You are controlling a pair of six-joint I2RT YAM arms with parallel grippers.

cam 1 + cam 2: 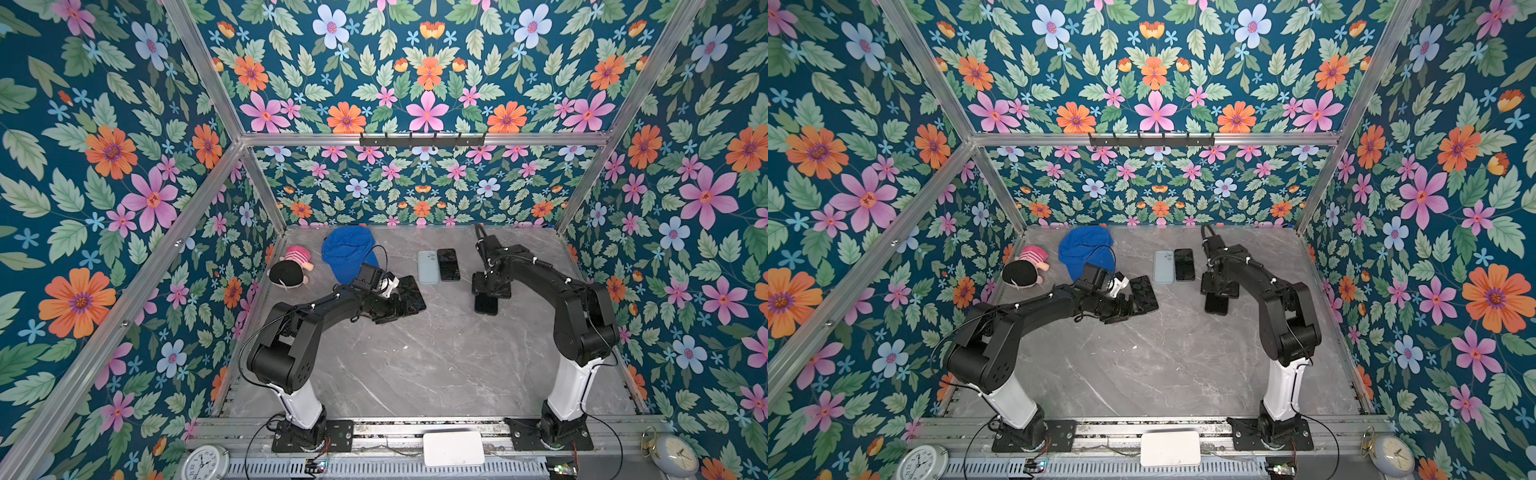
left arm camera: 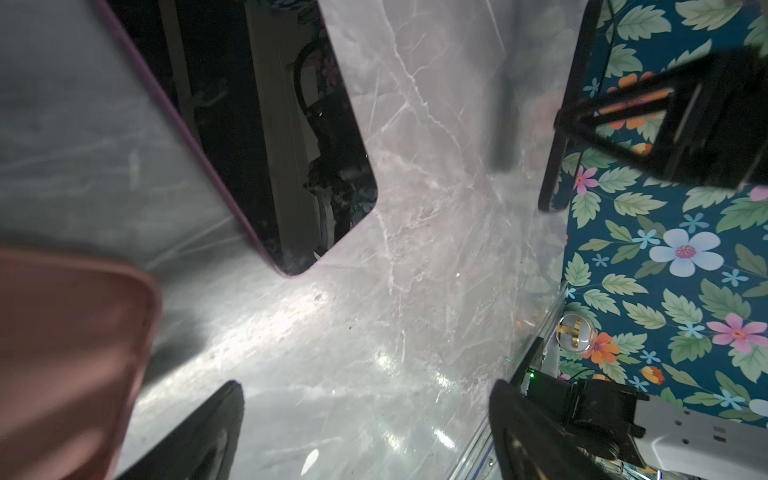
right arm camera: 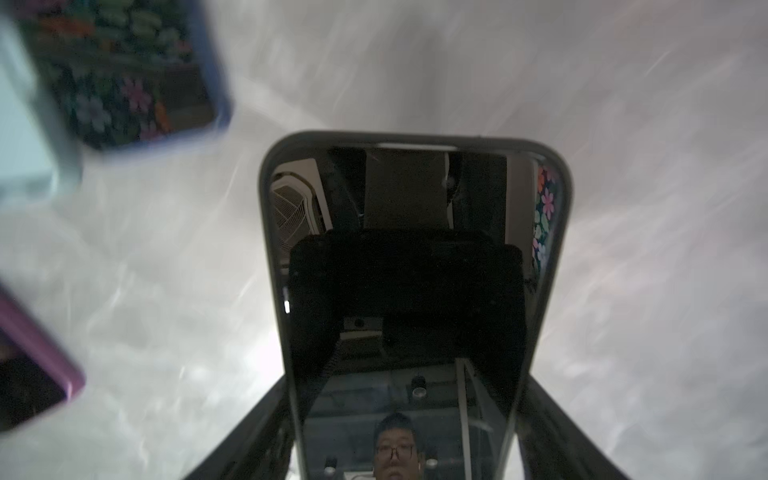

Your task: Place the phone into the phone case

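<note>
A dark phone with a grey rim lies lengthwise between my right gripper's fingers, which press on its two long sides. In both top views its end pokes out under that gripper at the right of the table. A light blue phone case lies at the back middle, beside a black phone. My left gripper is open over bare table. A purple-rimmed phone lies ahead of it and a pink case to one side.
A blue cap and a plush doll lie at the back left of the grey marble table. Floral walls close in three sides. A white box and two clocks sit along the front rail.
</note>
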